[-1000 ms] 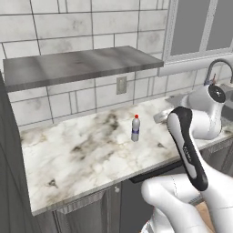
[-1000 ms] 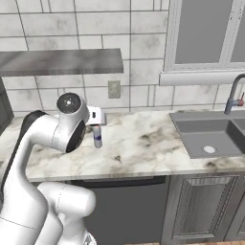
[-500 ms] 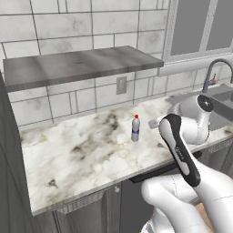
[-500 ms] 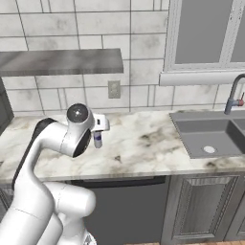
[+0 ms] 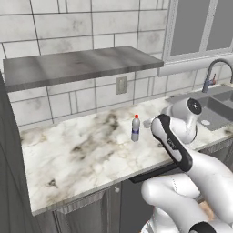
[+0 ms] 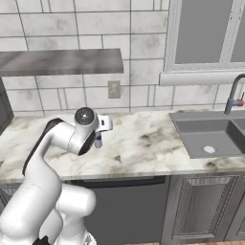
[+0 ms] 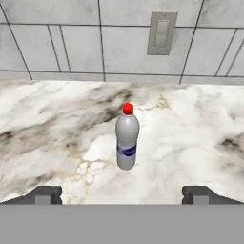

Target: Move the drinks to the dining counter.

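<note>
A greyish bottle with a red cap (image 7: 127, 138) stands upright on the marble worktop (image 7: 190, 143), a short way ahead of my gripper (image 7: 123, 195) and centred between its wide-open fingers. Nothing is between the fingertips (image 7: 45, 194). From the left base view the bottle (image 5: 135, 128) stands near the middle of the worktop (image 5: 82, 154), just left of my hand. In the right base view my gripper covers only the top of the bottle (image 6: 98, 140). The dining counter is out of view.
A steel shelf (image 5: 77, 66) hangs over the worktop's left part. A wall outlet (image 7: 161, 33) sits on the tiled wall behind the bottle. A sink (image 6: 210, 136) with a faucet (image 6: 233, 98) lies to the right. Dark cabinet fronts (image 6: 201, 210) run below.
My arm has swung left and lower, bringing the hand closer to the bottle. The bottle has stayed where it was, and the fingers have stayed open.
</note>
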